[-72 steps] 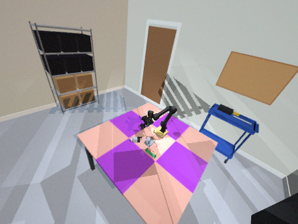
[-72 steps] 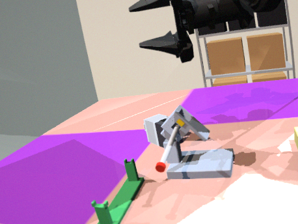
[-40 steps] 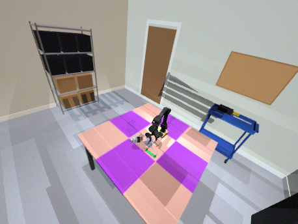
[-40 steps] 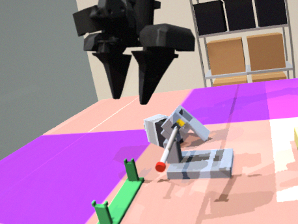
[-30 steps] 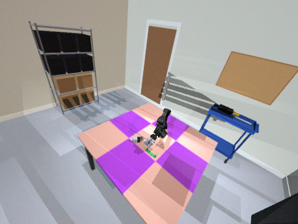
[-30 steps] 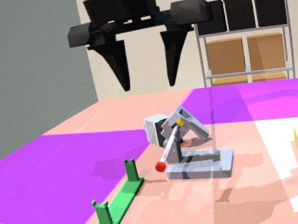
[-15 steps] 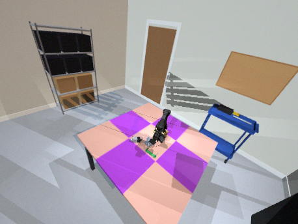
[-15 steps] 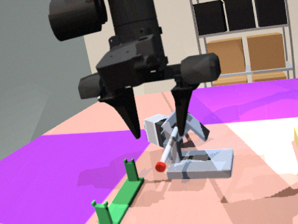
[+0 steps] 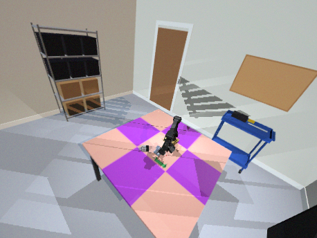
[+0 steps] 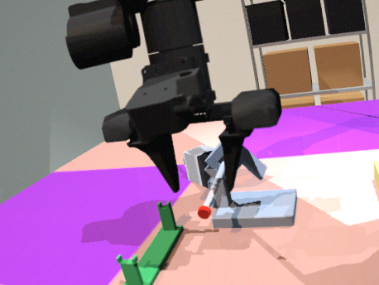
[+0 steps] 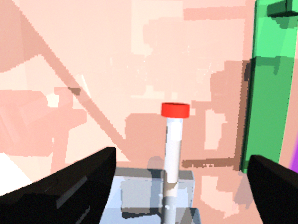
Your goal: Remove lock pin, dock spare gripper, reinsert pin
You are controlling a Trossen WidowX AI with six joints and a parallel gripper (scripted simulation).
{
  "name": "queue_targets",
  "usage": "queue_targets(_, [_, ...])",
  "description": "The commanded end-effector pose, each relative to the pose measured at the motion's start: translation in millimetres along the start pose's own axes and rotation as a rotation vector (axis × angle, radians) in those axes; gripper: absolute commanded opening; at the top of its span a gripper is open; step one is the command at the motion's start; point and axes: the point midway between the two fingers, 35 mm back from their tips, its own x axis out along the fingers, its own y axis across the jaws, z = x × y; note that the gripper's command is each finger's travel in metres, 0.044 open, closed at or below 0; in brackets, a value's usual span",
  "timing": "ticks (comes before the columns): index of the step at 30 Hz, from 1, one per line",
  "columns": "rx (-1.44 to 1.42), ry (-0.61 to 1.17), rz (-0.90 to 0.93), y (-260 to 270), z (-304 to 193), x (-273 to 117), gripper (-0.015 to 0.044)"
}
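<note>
We see the black jaws (image 10: 203, 191) parted, holding nothing, astride the red-headed white pin (image 10: 212, 195) (image 11: 172, 145), presumably to clasp its shaft.

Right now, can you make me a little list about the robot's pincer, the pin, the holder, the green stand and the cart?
pincer: open, above the table
pin: white with a red end, slanting through the grey holder
grey holder: on the table, pin in it
green stand: on the table, nothing on it
cart: blue, near the wall
</note>
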Motion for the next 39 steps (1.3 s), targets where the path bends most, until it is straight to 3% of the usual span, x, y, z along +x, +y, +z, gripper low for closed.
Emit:
queue_targets(1, [-0.003,0.005,0.004,1,-1,8,0.03])
queue_targets(26, [-0.003,0.005,0.005,4,-3,39,0.03])
queue_targets(37, [-0.003,0.005,0.005,4,-3,39,0.0011])
queue_targets(39, [-0.003,0.005,0.005,4,-3,39,0.0])
